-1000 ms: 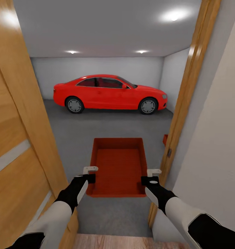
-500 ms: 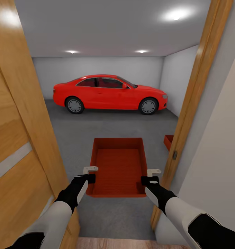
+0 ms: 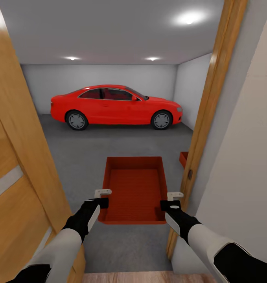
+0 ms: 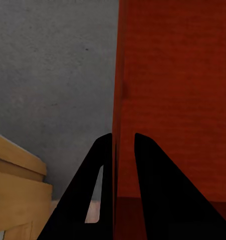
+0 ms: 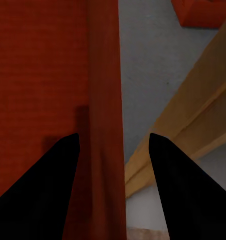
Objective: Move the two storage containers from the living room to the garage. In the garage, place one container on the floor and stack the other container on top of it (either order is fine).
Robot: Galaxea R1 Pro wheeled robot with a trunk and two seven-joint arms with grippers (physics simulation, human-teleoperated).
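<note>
My left claw [image 3: 103, 197] and right claw [image 3: 173, 199] are each clamping a side wall of an orange-red container [image 3: 134, 188], carrying it level through the doorway. The second container [image 3: 183, 158] is lying on the garage floor [image 3: 109, 145] beyond the door frame [image 3: 206, 102]. Next I judge I should be rolling forward and stacking.

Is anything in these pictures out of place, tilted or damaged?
Nothing stands out. The carried container sits level between the left gripper and right gripper, each clamped over a side wall. The other container lies on the garage floor, partly hidden by the door frame.
</note>
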